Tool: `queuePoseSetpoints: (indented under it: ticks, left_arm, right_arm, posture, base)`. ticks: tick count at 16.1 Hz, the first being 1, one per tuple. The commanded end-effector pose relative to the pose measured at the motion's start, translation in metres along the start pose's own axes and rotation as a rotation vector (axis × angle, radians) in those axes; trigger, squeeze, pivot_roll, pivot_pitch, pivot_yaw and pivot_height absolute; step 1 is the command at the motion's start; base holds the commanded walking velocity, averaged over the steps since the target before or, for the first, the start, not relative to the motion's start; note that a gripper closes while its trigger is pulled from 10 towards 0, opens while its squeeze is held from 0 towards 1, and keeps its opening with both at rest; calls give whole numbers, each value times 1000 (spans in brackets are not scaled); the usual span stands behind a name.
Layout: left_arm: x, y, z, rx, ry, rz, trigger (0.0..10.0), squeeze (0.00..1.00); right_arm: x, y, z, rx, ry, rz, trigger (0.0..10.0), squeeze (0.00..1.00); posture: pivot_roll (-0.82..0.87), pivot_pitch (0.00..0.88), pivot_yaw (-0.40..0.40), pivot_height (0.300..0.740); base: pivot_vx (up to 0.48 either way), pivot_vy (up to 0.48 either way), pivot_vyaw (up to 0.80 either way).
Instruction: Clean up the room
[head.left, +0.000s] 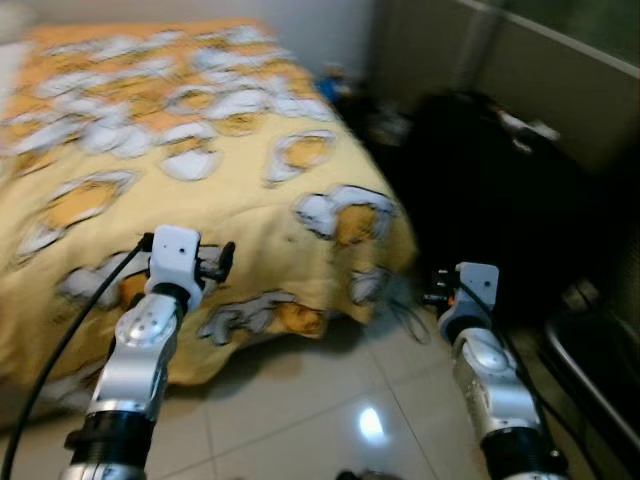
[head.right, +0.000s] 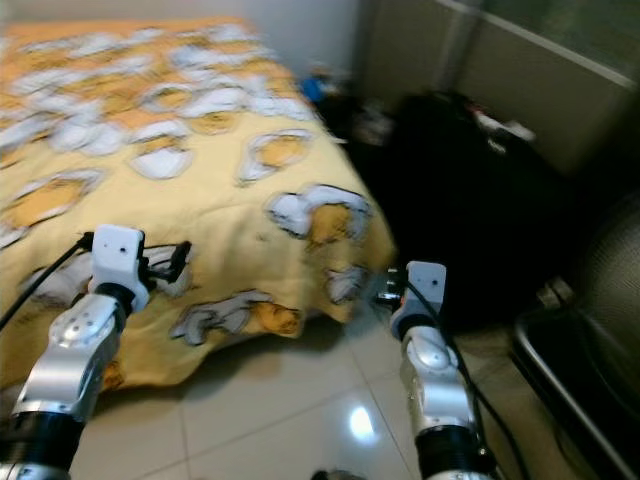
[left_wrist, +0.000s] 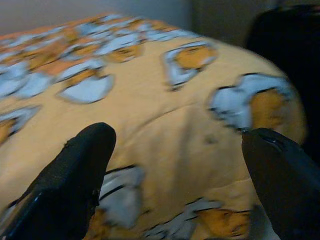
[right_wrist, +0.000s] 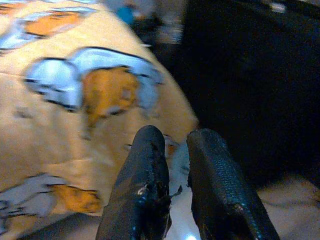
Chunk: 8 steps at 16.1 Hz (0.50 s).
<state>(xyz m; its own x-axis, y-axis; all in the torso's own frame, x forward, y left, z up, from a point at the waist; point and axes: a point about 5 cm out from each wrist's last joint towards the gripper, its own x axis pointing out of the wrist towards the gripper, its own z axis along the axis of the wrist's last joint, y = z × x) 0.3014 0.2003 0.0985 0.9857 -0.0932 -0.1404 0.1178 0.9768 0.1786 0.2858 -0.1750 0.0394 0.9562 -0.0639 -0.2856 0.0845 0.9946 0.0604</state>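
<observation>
Left claw, fingers spread wide, before yellow bed; right claw closed, empty, bed corner ahead.

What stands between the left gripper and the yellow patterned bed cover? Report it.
Nothing visible. The left gripper is open, its black fingers spread, and it looks straight at the yellow bed cover with orange and white shapes; only open air shows between them.

yellow patterned bed, tiled floor
</observation>
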Motion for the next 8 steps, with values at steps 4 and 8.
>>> queuePoseSetpoints:
  ticks: [4, 8]
  left_arm:
    - [1, -2, 3, -1, -19, -29, 10000, 0]
    - [0, 0, 2, -11, -11, -30, 10000, 0]
  right_arm:
    - [1, -1, 1, -6, 3, -11, 10000, 0]
    - [0, 0, -1, -41, 12, -13, 10000, 0]
  posture:
    - [74, 0, -45, 740]
    - [69, 0, -41, 740]
  base:
    - [0, 0, -800]
    - [270, 0, -284]
